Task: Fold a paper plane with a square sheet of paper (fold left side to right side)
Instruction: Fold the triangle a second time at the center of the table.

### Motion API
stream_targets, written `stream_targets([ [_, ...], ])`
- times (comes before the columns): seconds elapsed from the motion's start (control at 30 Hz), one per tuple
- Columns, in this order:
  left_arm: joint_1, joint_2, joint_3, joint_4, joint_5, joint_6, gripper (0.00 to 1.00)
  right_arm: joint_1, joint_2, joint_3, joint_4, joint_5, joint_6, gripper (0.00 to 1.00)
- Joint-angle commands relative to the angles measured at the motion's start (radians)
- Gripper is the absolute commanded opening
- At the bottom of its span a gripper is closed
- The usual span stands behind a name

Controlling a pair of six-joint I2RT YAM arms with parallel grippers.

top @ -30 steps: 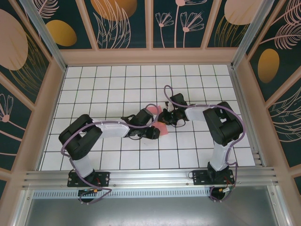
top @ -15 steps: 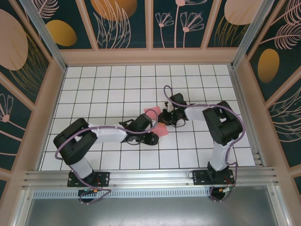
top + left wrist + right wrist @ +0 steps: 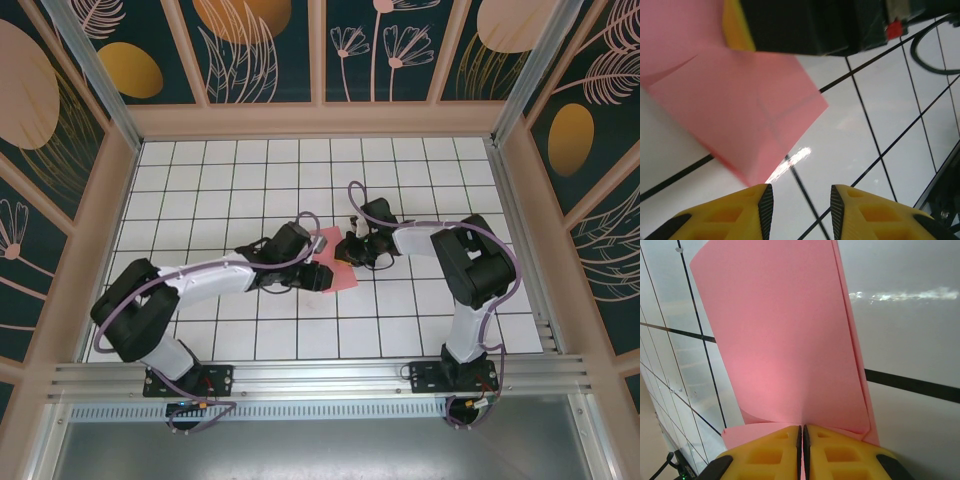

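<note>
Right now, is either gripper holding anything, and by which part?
Right gripper is nearly shut, pressing down on the pink paper sheet with its fingertips, not pinching it. Left gripper holds nothing: jaws apart, the sheet's corner just ahead of them.

Bright, even light from above fills the overhead view: the white table [image 3: 200, 180] is sharp, with only soft, short shadows beneath the arms [image 3: 210, 278]. From the left wrist, a white streak of glare lies on the table beside the lower corner of the paper [image 3: 750, 115]; the left fingers [image 3: 725, 217] at the bottom edge look sharp. From the right wrist, a pale glare band crosses the table at upper right, and the right fingers [image 3: 765, 450], very close, are slightly blurred.
</note>
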Motion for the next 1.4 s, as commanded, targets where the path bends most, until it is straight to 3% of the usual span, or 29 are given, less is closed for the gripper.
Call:
stream_targets([
  [0.0, -0.002, 0.081, 0.046, 0.033, 0.035, 0.012, 0.39, -0.005, 0.048, -0.018, -0.085, 0.086, -0.027, 0.14],
  [0.4, -0.002, 0.225, 0.049, 0.046, 0.024, 0.027, 0.42, -0.005, 0.033, -0.021, -0.066, 0.072, -0.029, 0.14],
  [0.8, -0.002, 0.248, -0.018, 0.052, 0.027, 0.021, 0.41, -0.019, -0.149, -0.012, -0.113, 0.074, -0.051, 0.15],
  [1.0, -0.002, 0.247, -0.013, 0.047, 0.024, 0.022, 0.40, 0.012, -0.173, -0.117, -0.003, -0.023, 0.030, 0.10],
  [1.37, -0.003, 0.240, -0.021, 0.046, 0.015, 0.021, 0.40, 0.044, -0.112, -0.128, 0.099, -0.079, 0.099, 0.08],
])
